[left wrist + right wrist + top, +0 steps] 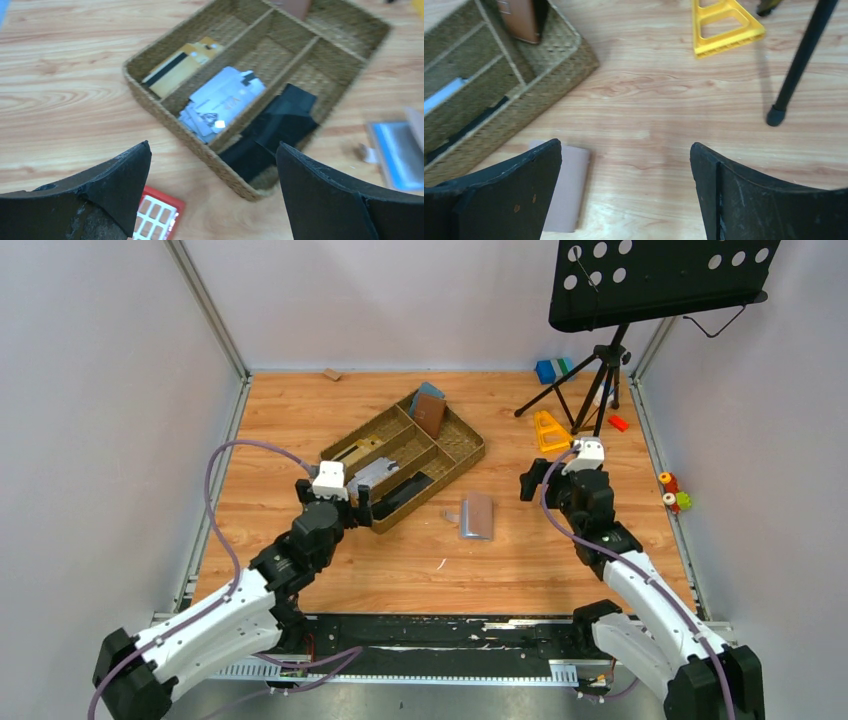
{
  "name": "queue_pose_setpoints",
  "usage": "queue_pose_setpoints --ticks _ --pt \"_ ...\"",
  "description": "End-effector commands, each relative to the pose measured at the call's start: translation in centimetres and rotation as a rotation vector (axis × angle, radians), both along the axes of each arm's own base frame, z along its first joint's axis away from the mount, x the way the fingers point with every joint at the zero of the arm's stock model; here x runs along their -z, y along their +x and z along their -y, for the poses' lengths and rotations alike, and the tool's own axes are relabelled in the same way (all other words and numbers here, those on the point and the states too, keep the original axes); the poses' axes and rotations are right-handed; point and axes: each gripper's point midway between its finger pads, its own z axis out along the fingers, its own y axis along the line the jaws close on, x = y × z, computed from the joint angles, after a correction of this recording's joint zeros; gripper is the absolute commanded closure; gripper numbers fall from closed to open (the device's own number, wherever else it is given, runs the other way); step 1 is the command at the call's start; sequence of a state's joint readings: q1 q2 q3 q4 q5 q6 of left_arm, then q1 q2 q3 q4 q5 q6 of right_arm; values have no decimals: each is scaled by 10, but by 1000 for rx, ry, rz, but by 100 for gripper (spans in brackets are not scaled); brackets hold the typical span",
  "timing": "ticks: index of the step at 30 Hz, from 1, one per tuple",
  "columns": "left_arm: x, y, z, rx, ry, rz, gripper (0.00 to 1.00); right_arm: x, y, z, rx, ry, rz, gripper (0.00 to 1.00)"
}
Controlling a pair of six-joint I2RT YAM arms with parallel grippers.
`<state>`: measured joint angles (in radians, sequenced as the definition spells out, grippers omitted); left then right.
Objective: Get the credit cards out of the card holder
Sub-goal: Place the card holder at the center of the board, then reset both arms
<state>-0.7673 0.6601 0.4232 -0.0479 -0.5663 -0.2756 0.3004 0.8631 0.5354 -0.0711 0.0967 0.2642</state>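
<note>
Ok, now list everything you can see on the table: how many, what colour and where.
tray: one, tan woven, table centre-left
gold cards: several, tray's left compartment
grey-white cards: a pile, middle compartment
black cards: several, right compartment
wallets: two, brown and blue, tray's far compartment
card holder: one, tan, on table right of tray
grid block: one, red, beside tray's near edge
triangle: one, yellow, far right
music stand: one, black, far right corner
left gripper: open, black, above tray's near edge
right gripper: open, black, right of card holder
</note>
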Motion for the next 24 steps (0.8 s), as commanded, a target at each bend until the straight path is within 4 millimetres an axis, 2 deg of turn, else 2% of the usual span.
queue_pose_setpoints --ticks 1,4,5,8,10,11,14,15,16,17,21,24 --pt "-24 32 -35 -257 55 97 0 -17 19 23 105 -66 159 0" --pt "-25 45 -50 -269 54 102 0 -15 28 38 78 -73 157 0" --pt "-29 48 -59 -288 43 118 0 -10 31 44 65 -38 154 1" --pt "-37 54 -92 -362 51 152 0 2 41 81 136 -3 144 0" --pt "-35 60 -113 -415 60 142 0 13 44 97 159 -23 115 0" --pt "-30 64 -120 -426 52 129 0 12 46 101 158 -36 134 0" --pt "-13 76 -129 -408 36 127 0 4 41 101 103 -159 295 0" --pt "-4 77 -132 -411 58 124 1 9 35 99 69 -223 342 0" --pt "-2 79 -135 -417 86 129 1 1 35 99 49 -281 398 0" --pt "5 79 -140 -436 106 123 1 3 34 100 47 -300 409 0" --pt "24 83 -144 -428 118 122 2 1 40 116 151 -278 382 0" --pt "35 84 -144 -405 157 124 3 9 38 111 142 -213 361 0"
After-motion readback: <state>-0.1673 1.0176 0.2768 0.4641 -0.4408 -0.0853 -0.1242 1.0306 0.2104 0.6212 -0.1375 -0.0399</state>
